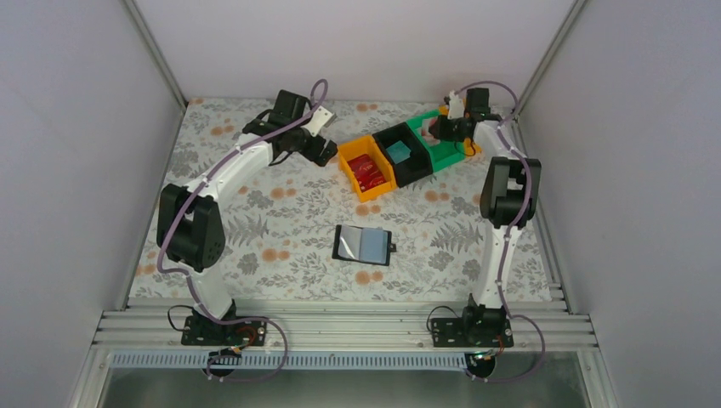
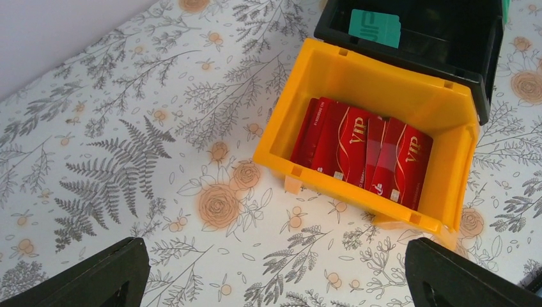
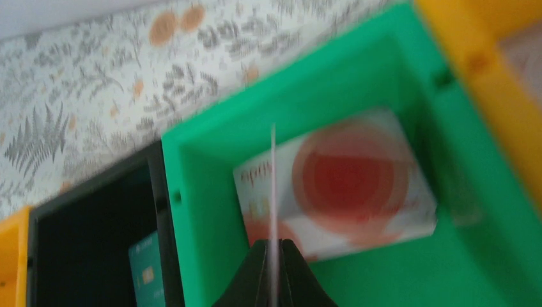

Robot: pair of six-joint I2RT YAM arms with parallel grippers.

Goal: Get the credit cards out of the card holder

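black card holder (image 1: 363, 245) lying open on the flowered table (image 1: 255, 221), right gripper (image 3: 273, 246) closed on a thin card (image 3: 273, 185) seen edge-on above the green bin (image 3: 211, 192), left gripper (image 2: 275, 278) fully spread, empty, beside the orange bin (image 2: 377, 89) of red cards (image 2: 358, 150)

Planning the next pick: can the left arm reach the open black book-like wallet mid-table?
Probably yes: the left end effector is open and empty, and the black book-like wallet lies uncovered, away from the plastic bins and the right arm.
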